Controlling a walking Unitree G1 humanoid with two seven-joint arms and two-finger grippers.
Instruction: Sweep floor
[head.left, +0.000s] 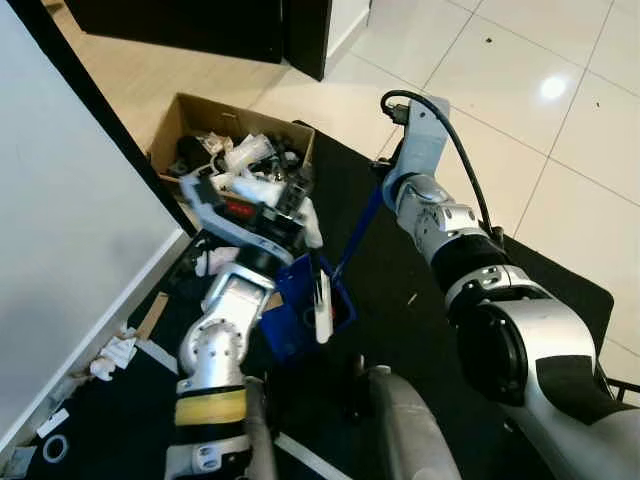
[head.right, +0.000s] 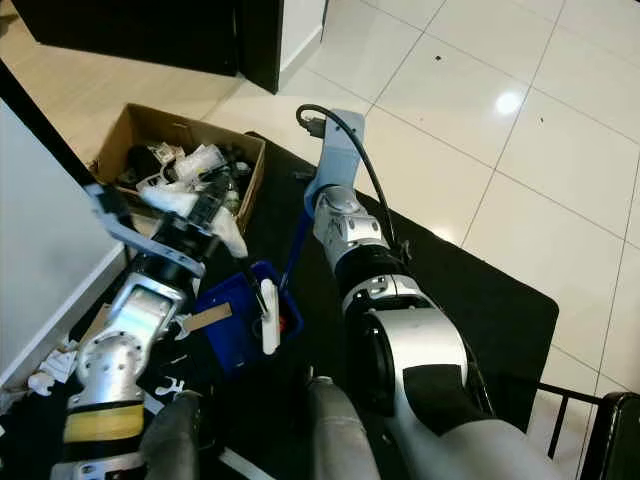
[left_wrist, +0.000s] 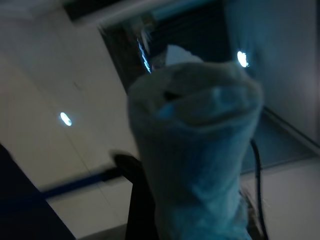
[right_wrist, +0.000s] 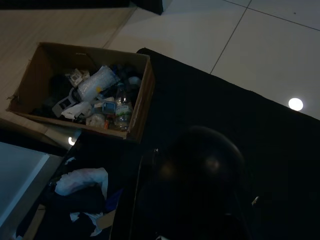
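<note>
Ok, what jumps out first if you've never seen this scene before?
The cardboard box crammed with trash, on the floor by the black mat's far corner. Then the blue dustpan on the mat between the robot's arms, its long handle running up toward the right arm.

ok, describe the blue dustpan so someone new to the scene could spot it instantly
Start at the open brown cardboard box full of trash, by the white wall at the edge of the black mat. Nearer the robot on that mat, beside the left arm, sits the blue plastic dustpan on its long blue handle. It is the only bright blue thing among white scraps.
</note>
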